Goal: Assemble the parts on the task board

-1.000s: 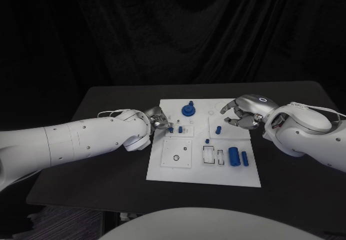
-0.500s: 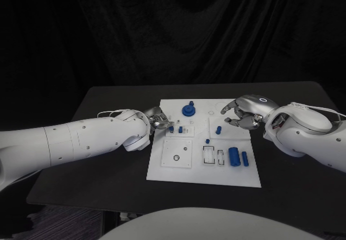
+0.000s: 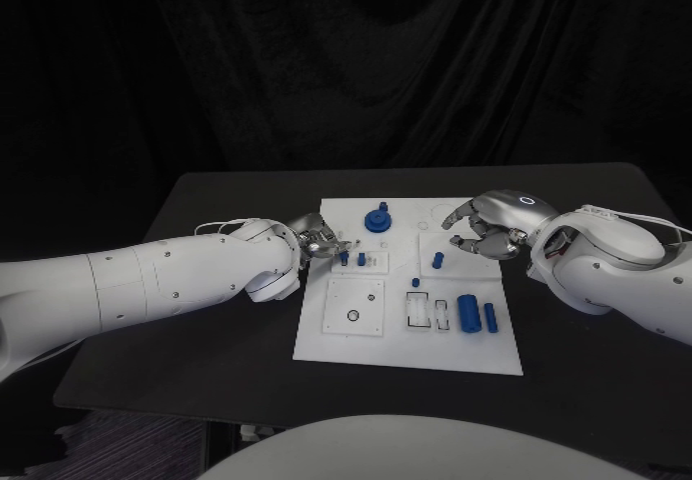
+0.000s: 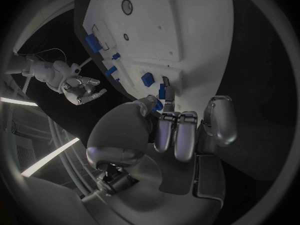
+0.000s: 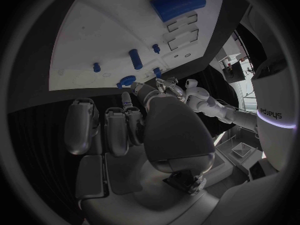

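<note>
Left hand is above a small blue part at the task board's edge; right hand hovers, fingers curled, holding nothing.

Matt white task board; glossy metal right hand.

Honestly not much to report here, the shifts are tiny. What we do see is the left hand nudging a little further in over the far-left part of the task board. The small blue part below its fingertips doesn't come along; it still stands on the board where it was a second ago. We also think the fingers of the right hand look a touch different above the board's far-right corner, but that change is too small for us to call either way.
</note>
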You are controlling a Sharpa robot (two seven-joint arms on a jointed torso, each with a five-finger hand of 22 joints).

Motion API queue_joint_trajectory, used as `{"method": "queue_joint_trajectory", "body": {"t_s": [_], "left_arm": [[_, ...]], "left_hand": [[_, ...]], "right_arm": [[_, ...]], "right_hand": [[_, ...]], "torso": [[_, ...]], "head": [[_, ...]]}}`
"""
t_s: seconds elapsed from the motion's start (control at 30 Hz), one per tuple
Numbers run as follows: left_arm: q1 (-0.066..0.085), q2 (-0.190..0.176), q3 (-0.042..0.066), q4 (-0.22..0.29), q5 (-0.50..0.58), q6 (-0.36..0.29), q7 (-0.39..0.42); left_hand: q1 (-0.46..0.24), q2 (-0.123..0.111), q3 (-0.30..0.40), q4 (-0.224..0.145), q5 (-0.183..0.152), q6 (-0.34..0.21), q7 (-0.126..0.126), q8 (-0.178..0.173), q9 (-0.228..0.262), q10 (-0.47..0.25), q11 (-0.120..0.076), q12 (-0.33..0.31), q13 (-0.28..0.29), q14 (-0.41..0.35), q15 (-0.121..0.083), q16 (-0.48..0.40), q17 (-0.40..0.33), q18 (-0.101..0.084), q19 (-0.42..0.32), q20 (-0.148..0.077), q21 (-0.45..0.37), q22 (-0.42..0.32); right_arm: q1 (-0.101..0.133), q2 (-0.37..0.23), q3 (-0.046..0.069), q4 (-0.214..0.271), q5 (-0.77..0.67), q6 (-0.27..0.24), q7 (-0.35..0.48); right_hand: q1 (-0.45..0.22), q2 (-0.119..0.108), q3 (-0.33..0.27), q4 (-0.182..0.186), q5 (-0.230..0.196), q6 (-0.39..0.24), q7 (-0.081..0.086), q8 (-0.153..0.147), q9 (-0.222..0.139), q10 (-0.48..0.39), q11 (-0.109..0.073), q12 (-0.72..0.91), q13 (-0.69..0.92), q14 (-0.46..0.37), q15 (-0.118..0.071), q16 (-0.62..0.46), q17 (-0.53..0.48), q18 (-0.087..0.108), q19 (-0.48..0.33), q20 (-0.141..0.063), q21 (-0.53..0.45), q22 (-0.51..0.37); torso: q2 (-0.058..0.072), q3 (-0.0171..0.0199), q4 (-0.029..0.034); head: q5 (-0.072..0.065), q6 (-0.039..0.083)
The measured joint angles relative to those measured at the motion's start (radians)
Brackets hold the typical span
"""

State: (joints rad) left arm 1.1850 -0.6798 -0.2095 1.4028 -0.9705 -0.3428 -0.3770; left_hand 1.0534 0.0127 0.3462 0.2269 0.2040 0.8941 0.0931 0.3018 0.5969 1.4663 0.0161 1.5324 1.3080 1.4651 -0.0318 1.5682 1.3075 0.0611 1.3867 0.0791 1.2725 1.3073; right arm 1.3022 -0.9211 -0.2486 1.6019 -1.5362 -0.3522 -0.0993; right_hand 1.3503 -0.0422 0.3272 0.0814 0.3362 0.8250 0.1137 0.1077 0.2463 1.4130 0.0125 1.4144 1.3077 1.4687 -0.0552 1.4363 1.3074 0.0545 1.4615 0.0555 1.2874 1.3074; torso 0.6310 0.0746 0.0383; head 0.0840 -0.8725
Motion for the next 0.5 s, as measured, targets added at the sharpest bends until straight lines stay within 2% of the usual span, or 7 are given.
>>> {"method": "queue_joint_trajectory", "body": {"t_s": [0.3,0.4,0.5], "left_arm": [[-0.002,-0.004,0.000,0.000,0.000,0.001,0.001],[-0.002,-0.005,-0.001,0.000,0.000,0.002,0.001],[-0.003,-0.007,-0.001,0.000,0.000,0.003,0.001]], "left_hand": [[0.003,-0.003,-0.010,0.009,0.009,0.025,-0.004,0.003,0.001,0.000,0.000,0.000,0.000,0.000,0.000,0.000,0.000,0.000,0.000,0.000,0.000,0.000],[0.020,-0.004,-0.015,0.004,0.032,0.028,-0.007,0.010,0.014,0.000,0.000,0.000,0.000,0.000,0.000,0.000,0.000,0.000,0.000,0.000,0.000,0.000],[0.022,-0.003,-0.015,0.004,0.042,0.028,-0.007,0.012,0.018,0.000,0.000,0.000,0.000,0.000,0.000,0.000,0.000,0.000,0.000,0.000,0.000,0.000]], "right_arm": [[-0.001,0.000,0.000,0.000,0.000,0.002,-0.001],[-0.001,-0.001,0.000,0.000,0.000,0.003,-0.002],[-0.001,-0.001,0.000,0.000,0.000,0.004,-0.002]], "right_hand": [[0.000,0.000,0.000,0.000,0.000,0.000,0.000,0.000,-0.001,0.000,0.000,0.000,0.000,0.000,0.000,0.000,0.000,0.000,0.000,0.000,0.000,0.000],[0.000,0.000,0.000,0.000,0.000,0.000,0.000,0.000,-0.001,0.000,0.000,0.000,0.000,0.000,0.000,0.000,0.000,0.000,0.000,0.000,0.000,0.000],[0.000,0.000,0.000,0.000,0.000,0.000,0.000,0.000,-0.001,0.000,0.000,0.000,0.000,0.000,0.000,0.000,0.000,0.000,0.000,0.000,0.000,0.000]], "torso": [[0.000,0.0003,0.0004],[-0.001,0.0004,0.0003],[-0.001,0.0004,0.0002]], "head": [[0.000,0.000],[0.000,0.000],[0.000,0.000]]}}
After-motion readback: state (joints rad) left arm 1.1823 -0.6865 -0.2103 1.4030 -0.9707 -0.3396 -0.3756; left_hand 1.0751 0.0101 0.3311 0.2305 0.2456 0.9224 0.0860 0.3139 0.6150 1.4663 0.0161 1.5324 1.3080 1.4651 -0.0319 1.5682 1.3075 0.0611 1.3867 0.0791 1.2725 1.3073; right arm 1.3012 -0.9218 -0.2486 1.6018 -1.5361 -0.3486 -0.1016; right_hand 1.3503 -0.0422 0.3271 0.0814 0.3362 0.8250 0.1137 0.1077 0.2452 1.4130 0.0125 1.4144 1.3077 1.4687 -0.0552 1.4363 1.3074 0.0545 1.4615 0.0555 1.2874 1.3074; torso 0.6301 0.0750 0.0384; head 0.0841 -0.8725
